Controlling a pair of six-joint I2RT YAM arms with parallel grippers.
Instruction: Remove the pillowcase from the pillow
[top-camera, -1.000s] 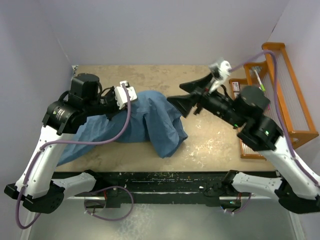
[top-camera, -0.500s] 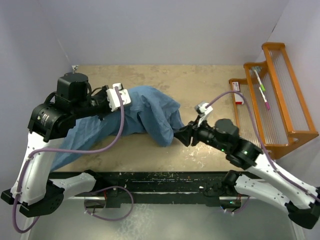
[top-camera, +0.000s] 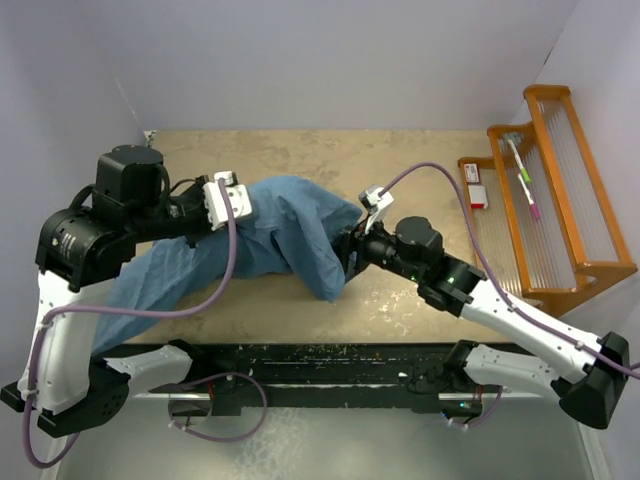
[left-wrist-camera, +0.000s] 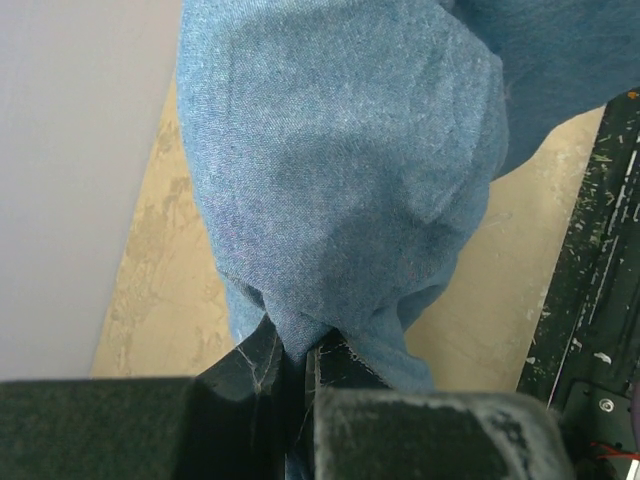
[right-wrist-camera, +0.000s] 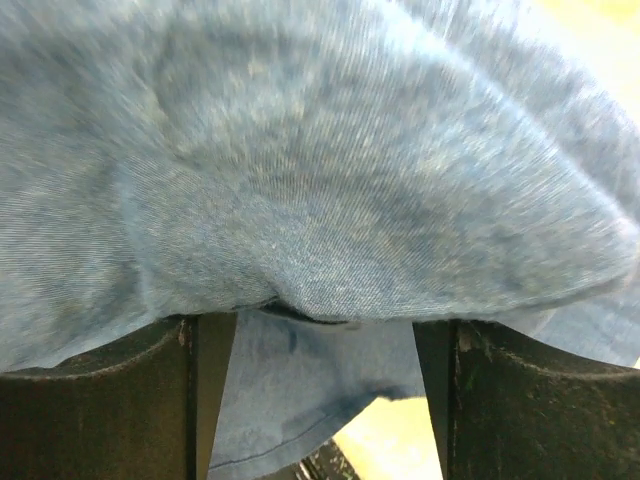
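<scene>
The slate-blue pillowcase (top-camera: 270, 240) lies bunched across the middle of the table, trailing down to the front left. The cream pillow does not show; the cloth hides whatever is inside. My left gripper (top-camera: 205, 215) is shut on a pinch of the pillowcase (left-wrist-camera: 340, 200) at its upper left and holds it raised; the cloth hangs from the fingers (left-wrist-camera: 250, 365). My right gripper (top-camera: 345, 250) is open, pushed against the right end of the pillowcase (right-wrist-camera: 300, 200), with cloth lying between and over its fingers (right-wrist-camera: 100, 400).
An orange wooden rack (top-camera: 560, 190) stands at the right edge with pens and a small box beside it. White walls close in the table at the back and left. The black front rail (top-camera: 320, 360) runs along the near edge.
My right arm swung down from the back right and moved left to the pillowcase's right end. My left gripper pulled back left and up with the cloth, stretching it.
</scene>
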